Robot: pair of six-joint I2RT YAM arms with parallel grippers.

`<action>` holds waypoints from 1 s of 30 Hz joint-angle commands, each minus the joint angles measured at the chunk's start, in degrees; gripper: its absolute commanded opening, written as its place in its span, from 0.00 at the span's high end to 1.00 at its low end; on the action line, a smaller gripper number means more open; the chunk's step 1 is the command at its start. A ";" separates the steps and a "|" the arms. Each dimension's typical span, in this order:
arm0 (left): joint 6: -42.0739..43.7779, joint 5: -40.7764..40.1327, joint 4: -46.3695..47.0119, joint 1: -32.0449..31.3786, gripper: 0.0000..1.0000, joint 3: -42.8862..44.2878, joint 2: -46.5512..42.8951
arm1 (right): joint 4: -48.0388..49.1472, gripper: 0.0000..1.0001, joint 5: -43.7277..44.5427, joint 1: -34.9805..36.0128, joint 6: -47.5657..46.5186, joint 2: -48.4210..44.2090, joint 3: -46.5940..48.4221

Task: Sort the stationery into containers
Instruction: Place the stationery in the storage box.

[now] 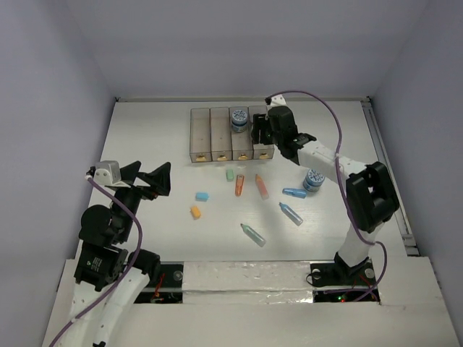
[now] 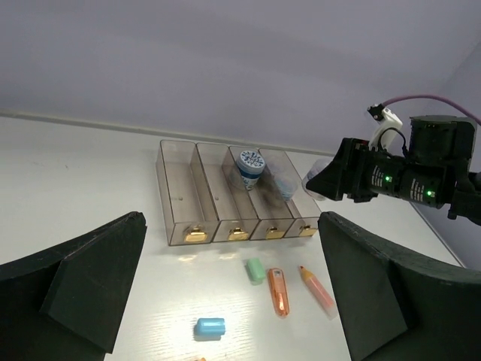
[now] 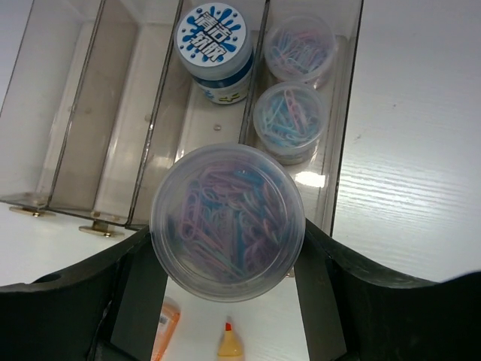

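The right tool (image 1: 260,134) grips a clear clip tub (image 3: 228,226) by its sides, above the near right end of the bins (image 1: 200,134). The rightmost bin holds two smaller clip tubs (image 3: 299,54) (image 3: 289,120); the bin to its left holds a blue-topped jar (image 1: 238,119). The left tool (image 1: 150,176) hangs wide and empty, near-left of the bins. On the counter (image 1: 145,130) just in front of the bins lie a green eraser (image 1: 230,175), an orange marker (image 1: 239,186) and a pink marker (image 1: 261,186). Nearer than these lie a blue eraser (image 1: 202,196), an orange eraser (image 1: 195,212) and three bluish markers (image 1: 291,213). A second jar (image 1: 314,179) stands near-right of the bins.
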 commanded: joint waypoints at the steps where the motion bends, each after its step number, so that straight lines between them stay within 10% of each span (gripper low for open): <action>1: 0.35 0.91 3.06 0.39 0.01 1.15 1.24 | 2.40 0.46 -2.05 -1.06 -0.82 0.15 0.50; 30: 0.35 1.53 3.24 1.97 0.01 1.06 2.30 | 2.75 0.29 -0.74 -2.82 -1.08 8.77 4.37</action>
